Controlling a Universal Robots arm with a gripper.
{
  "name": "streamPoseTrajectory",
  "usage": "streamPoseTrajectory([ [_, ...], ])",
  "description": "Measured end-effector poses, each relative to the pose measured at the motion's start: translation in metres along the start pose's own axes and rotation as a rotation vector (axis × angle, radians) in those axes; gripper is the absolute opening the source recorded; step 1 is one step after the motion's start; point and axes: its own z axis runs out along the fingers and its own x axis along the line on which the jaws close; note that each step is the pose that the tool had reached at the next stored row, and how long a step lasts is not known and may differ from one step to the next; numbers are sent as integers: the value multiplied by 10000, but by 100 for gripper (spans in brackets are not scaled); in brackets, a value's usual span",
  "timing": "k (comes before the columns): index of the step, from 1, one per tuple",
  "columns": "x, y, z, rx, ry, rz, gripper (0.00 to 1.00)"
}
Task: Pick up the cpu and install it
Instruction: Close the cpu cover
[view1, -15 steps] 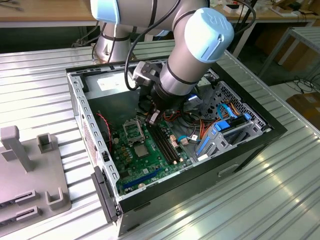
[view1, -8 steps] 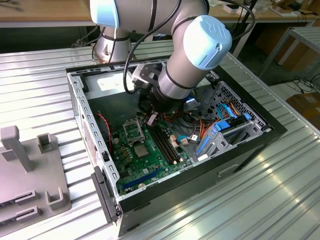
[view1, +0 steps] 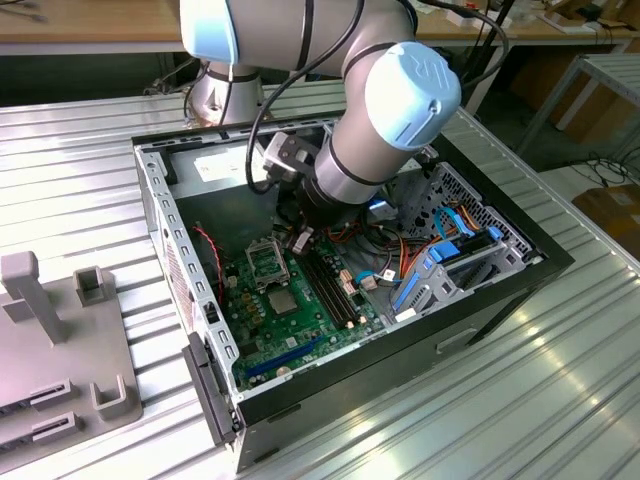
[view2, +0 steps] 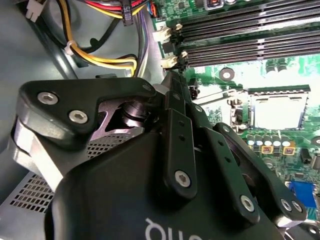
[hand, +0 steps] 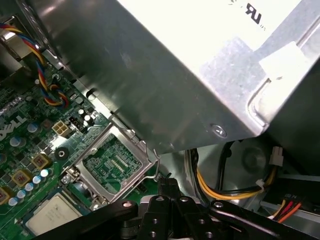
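The cpu (view1: 283, 303) lies flat on the green board (view1: 300, 345) inside the open computer case (view1: 520, 270), in the open socket (view1: 264, 264), whose metal frame stands up and whose contact field is covered. The gripper (hand: 169, 183) hangs over the far edge of that socket, near the silver power supply box (hand: 165, 75) and the yellow cables (hand: 225, 186). Its fingertips look pressed together with nothing between them, and the chip is already placed in the socket. To do the pick well, I judge the fingers had to spread wide enough to take the chip by two opposite edges. They had to meet it squarely and level and keep clear of the socket's contacts and raised frame. A tilted or off-centre hold would have made a flat seating hard.
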Motion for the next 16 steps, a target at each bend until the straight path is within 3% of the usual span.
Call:
streamPoseTrajectory([
  [6,18,0,42,-212,-211,-19,11],
  [11,48,19,61,-227,-226,-23,11],
  [16,48,27,37,-227,-225,-21,11],
])
